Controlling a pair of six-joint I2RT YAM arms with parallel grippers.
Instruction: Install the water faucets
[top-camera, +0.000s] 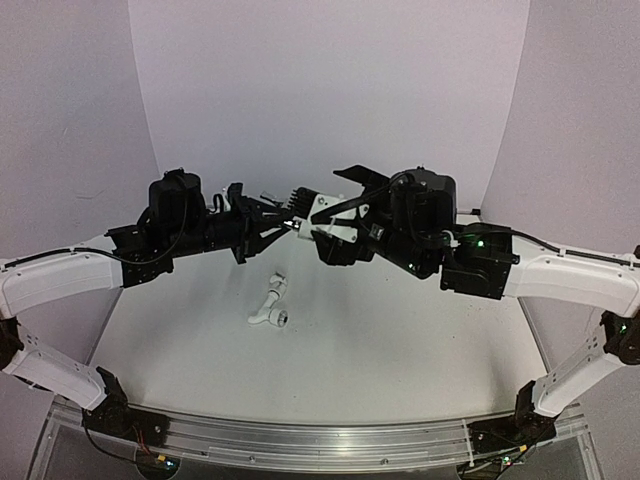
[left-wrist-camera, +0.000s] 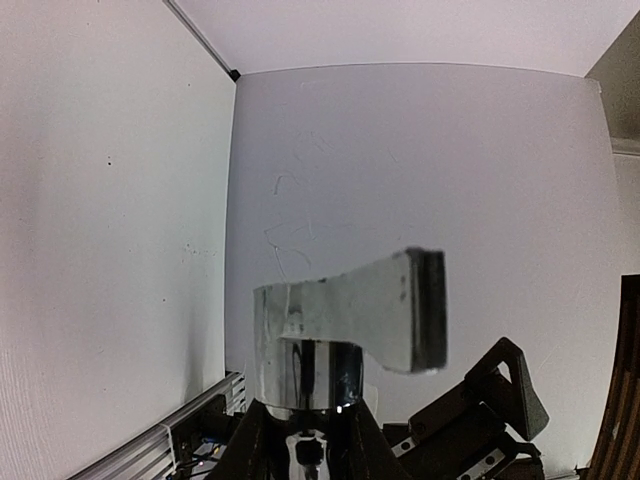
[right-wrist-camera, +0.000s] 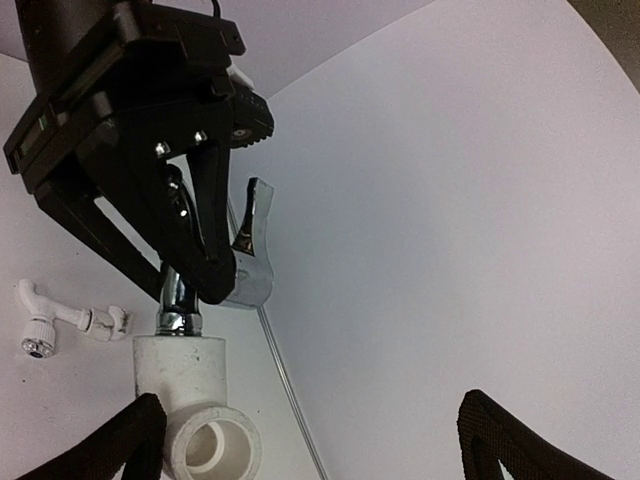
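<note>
Above the desk (top-camera: 400, 350), at frame centre, the right hand (right-wrist-camera: 310, 405) stood spread wide, grasping nothing. The left hand (left-wrist-camera: 305, 430) was clenched on the chrome faucet (left-wrist-camera: 345, 320), whose stem met a white elbow fitting (right-wrist-camera: 185, 370) just beside one right finger. A white bent pipe (top-camera: 270, 305) lay on the desk below centre.

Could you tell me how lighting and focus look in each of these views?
Top external: even, soft light, but the dark arms lose detail. Left wrist: the chrome tap sits close to the lens, slightly soft, mirroring its surroundings; wall edges bow. Right wrist: the left fingers read nearly black against bright walls.
</note>
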